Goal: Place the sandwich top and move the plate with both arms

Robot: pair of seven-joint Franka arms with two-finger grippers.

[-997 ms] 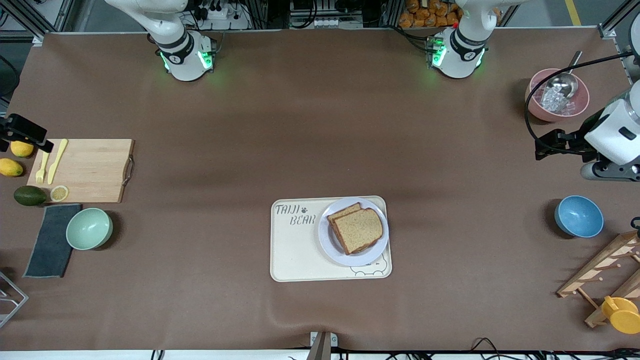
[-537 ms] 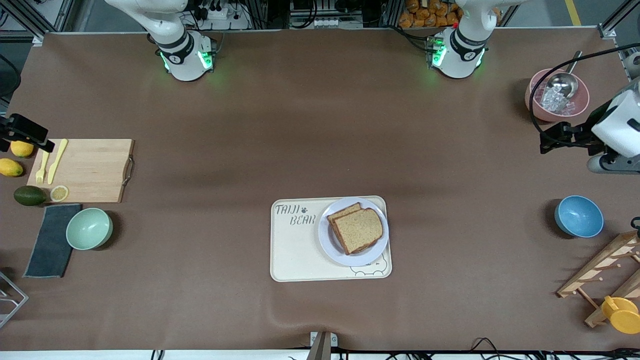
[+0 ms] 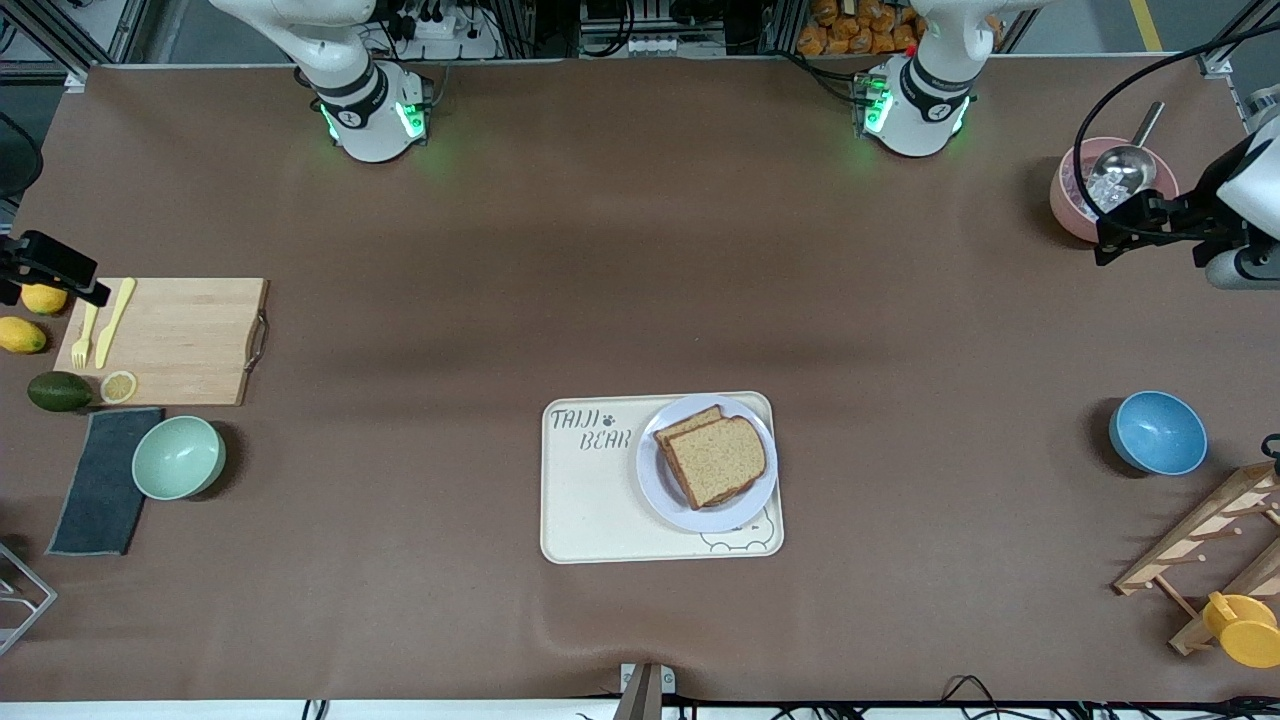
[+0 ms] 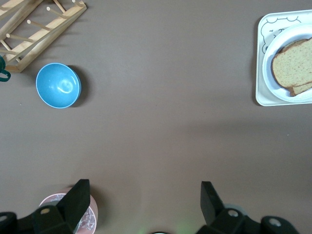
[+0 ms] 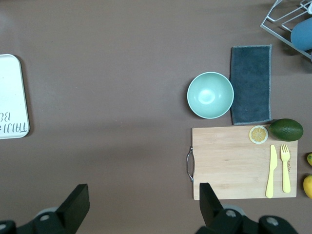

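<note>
Sandwich top (image 3: pixel 716 459) lay already on the lower slice, slightly askew, on the plate (image 3: pixel 655 488), which sat on the cream bear tray (image 3: pixel 590 500) at the middle of the tabletop (image 3: pixel 640 250), nearer the front camera than both bases.

Going across the front view: at the right arm's end, the right gripper (image 5: pixel 141 207) hung over the cutting board's (image 3: pixel 185 340) edge, its 2 fingers spread wide and holding nothing; fork (image 3: pixel 84 335), knife (image 3: pixel 115 320), green bowl (image 3: pixel 179 457) and grey cloth (image 3: pixel 100 480) lay around there. At the left arm's end, the left gripper (image 4: pixel 144 202) hung over the pink bowl (image 3: pixel 1070 205), also spread and empty, with the blue bowl (image 3: pixel 1158 432) nearer the camera.

Judging by this, the bread looked placed and the plate move remained. To do it well, both arms would need to come to the plate together, each gripper taking the rim at its own end, low and level, clear of the bread. Lifting evenly should matter most, since the skewed top slice could slide off if the plate tilted.
</note>
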